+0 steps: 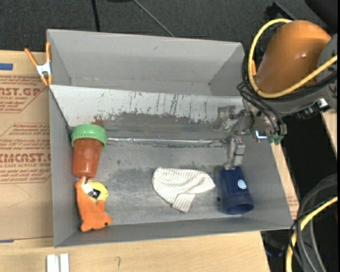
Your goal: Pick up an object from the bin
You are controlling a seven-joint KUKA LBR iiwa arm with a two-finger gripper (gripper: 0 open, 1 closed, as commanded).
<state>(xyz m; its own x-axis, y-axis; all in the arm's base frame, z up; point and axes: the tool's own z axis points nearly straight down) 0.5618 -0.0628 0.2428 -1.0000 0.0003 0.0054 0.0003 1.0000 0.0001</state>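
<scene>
My gripper (234,158) hangs at the right side of the bin, its fingertip just above the top end of a dark blue cup (234,190) lying on its side near the front right corner. Whether it touches the cup I cannot tell. Left of the cup lies a crumpled white cloth (181,186) with faint stripes.
An orange jar with a green lid (87,149) lies along the left wall. Below it, in the front left corner, sits an orange plush toy (92,205). The arm with its orange dome and yellow cables reaches in over the right rim.
</scene>
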